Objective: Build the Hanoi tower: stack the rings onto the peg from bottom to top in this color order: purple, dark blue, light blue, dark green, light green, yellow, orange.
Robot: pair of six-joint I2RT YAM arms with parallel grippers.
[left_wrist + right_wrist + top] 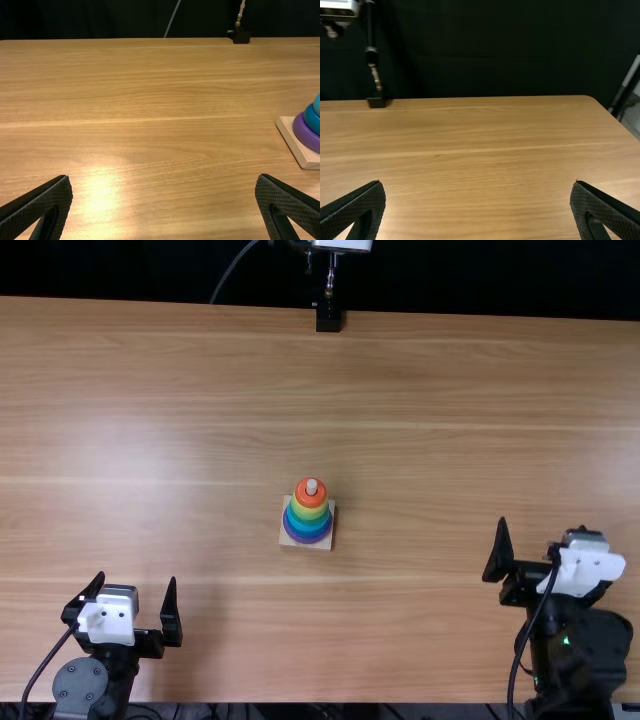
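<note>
Hanoi tower (307, 525) near the top view's centre: apparently finished, purple up to orange, though hard to tell one green from the other. Outward, left gripper (136, 578) at eight o'clock, right gripper (543, 525) at three, both spread wide, gripping nothing.

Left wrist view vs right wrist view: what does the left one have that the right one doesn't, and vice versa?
Left wrist view: wooden base, purple ring with bluish rings above it, thin grey cable.
Right wrist view: white device high up, rounded table corner.
Both: table, dark backdrop, black foot at the far edge, and each arm's own open end effector.
</note>
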